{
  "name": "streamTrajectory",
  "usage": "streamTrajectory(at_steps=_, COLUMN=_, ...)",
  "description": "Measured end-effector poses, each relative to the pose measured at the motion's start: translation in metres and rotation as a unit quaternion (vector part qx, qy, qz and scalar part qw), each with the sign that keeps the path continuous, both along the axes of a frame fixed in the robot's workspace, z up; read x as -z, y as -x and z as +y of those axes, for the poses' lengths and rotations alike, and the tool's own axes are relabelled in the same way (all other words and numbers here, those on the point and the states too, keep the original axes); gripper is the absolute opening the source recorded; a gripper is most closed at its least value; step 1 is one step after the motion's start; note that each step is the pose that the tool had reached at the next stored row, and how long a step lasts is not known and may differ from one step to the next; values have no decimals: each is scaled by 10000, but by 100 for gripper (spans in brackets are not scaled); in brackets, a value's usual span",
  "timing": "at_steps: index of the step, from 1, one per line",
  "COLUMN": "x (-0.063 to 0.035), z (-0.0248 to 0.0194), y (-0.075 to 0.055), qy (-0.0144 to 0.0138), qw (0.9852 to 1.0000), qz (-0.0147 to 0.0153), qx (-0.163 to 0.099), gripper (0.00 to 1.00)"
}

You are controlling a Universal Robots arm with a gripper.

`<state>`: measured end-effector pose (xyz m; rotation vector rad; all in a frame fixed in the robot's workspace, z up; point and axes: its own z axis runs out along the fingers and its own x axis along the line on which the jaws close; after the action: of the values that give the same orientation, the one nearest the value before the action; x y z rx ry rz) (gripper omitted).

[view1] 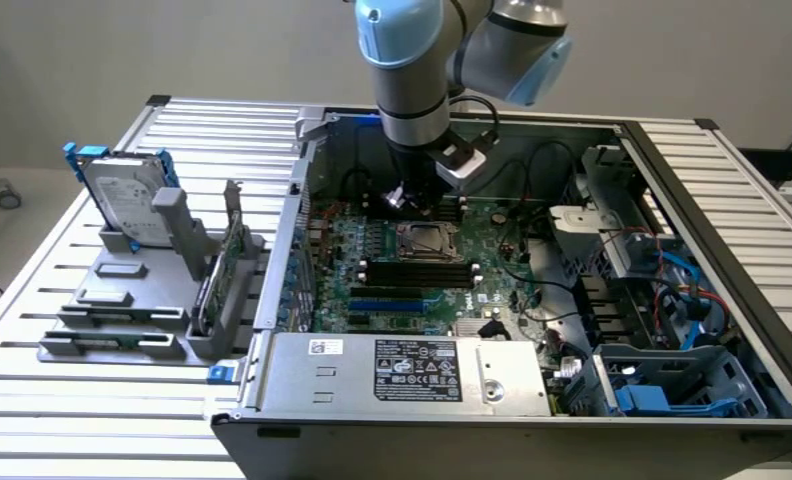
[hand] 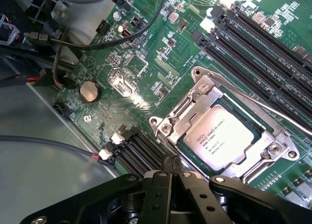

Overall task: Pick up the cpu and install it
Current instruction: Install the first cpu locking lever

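Silver-grey and flat, the cpu (hand: 225, 136) is seen seated inside the socket frame (hand: 195, 112) on the motherboard (hand: 161, 63), while the gripper (hand: 171, 171), its fingers pressed together and holding nothing, is best kept centred squarely just above the frame's edge.

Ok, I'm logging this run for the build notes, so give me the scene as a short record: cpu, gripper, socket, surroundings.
cpu: seated in the socket on the motherboard, silver top up
socket frame: closed around the cpu, its lever lying across one side
gripper: shut, empty, above the board beside the socket
case: open, lying on the slatted table
hard drive: upright in a blue frame, outside the case at the exterior view's left
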<state>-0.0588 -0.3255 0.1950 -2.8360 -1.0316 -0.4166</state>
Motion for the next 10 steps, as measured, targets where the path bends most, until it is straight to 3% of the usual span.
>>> streamTrajectory(at_steps=10, x=8, z=-9, y=-23, qy=0, qw=10000, qz=0, qx=-11, gripper=11)
